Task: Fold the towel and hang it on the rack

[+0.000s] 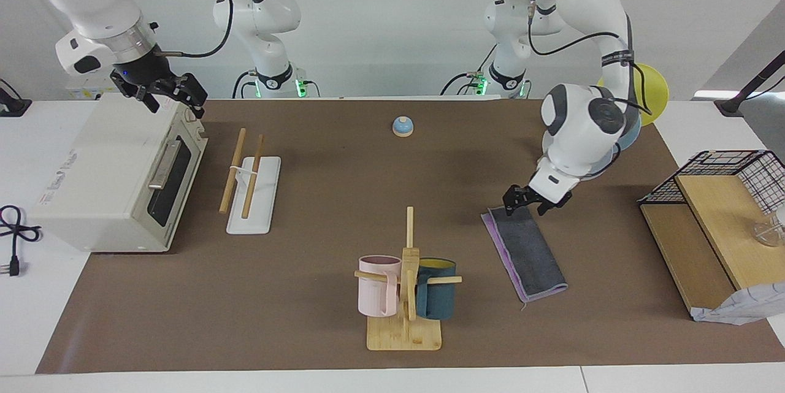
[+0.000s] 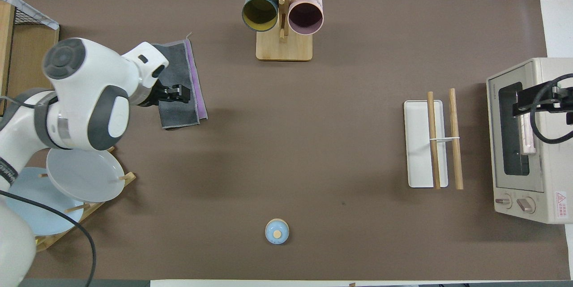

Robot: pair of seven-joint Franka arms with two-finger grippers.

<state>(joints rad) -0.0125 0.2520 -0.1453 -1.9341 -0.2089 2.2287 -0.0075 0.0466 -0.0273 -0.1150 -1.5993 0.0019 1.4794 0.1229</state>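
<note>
Worktop (image 1: pixel 343 197): white, overlaid with a broad brown mat that carries nearly everything; white margins show at both ends and along the edges.
Towel (image 1: pixel 528 253): folded into a long narrow strip, dark grey face up with a purple edge showing along one long side; flat on the mat toward the left arm's end, farther from the robots than the plate stand.
Left pincer (image 1: pixel 522 202): low over the end of the towel nearest the robots, fingers pointing down at the cloth; they are spread and do not have hold of the cloth.
Right pincer (image 1: pixel 178 94): up in the air over the toaster oven (image 1: pixel 116 172) at the right arm's end; this arm waits; its fingers are fully open; nothing visible in them.
Rack (image 1: pixel 252 187): two light-wood rails over a flat white base; beside the oven's door, well apart from the towel; nothing hangs on it.
Mug tree (image 1: pixel 406 286): bamboo, holding a pink and a teal mug; at mid-mat, farthest from the robots.
Bell-like blue dome (image 1: pixel 403 126): mid-mat, close to the robots.
Plate stand (image 2: pixel 76 184): holds pale plates, partly under the left arm.
Wooden shelf with wire basket (image 1: pixel 717 209): at the left arm's end.
Room: plain white wall.
</note>
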